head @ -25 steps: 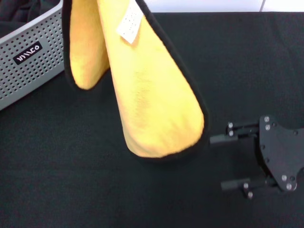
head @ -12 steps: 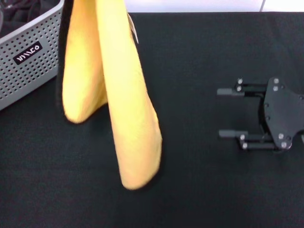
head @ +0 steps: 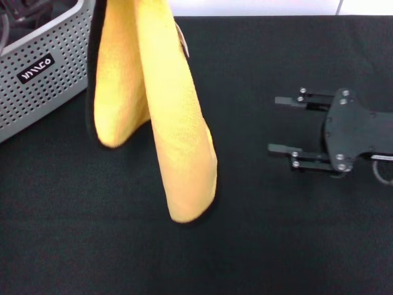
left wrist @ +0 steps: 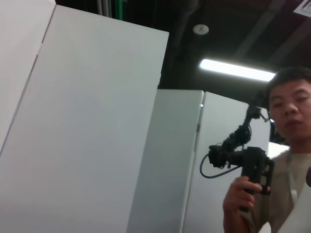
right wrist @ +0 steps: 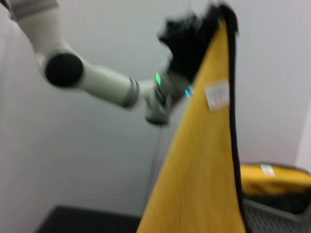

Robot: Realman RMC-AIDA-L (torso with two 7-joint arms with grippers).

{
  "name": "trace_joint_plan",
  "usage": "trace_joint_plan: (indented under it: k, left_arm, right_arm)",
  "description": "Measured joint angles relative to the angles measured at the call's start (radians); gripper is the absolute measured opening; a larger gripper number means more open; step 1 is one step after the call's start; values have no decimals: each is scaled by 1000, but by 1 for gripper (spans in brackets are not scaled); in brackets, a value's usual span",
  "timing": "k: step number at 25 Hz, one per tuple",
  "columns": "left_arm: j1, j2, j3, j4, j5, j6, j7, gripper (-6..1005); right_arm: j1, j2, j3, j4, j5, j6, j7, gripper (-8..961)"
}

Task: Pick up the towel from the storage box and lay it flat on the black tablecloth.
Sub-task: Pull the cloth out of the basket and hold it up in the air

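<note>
I'm holding the towel (head: 161,117) up in the air with my left gripper (right wrist: 197,36), jaws clamped on its top edge, and the right wrist view is showing that grip clearly, with the white label (right wrist: 217,95) just below it. From the head view the towel is hanging in two long yellow folds, a shorter one nearer the box (head: 43,67) and a longer one dangling lower, its black-trimmed tip hanging over the tablecloth (head: 276,246); whether it is touching I cannot tell. The box is sitting at the far left of the surface, beside the hanging cloth, and the right wrist view is catching another yellow cloth (right wrist: 274,177) lying in it. My right gripper (head: 274,125) is hovering over the tablecloth off to the right, well apart from the towel, jaws spread wide, gripping nothing and pointing toward the cloth. My left wrist camera is looking up at white panels (left wrist: 87,136) and a person (left wrist: 282,160) holding a camera rig (left wrist: 240,155).
</note>
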Motion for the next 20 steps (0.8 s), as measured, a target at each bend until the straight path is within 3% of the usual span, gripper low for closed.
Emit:
trace_joint_plan:
  k: [5,13,20]
  left_arm:
    - [3,-3,42,52,-21,1,-2,9]
    - [7,-22,100,138,-131,1,-37,9]
    - [0,-42,103,136,-180,1,-44,9]
  right_arm:
    - [-10,31,-7,6,-25,150,-41,631]
    - [28,33,-37,100,83,251,-127,631]
    - [66,33,-168,138,191,263,-172,631]
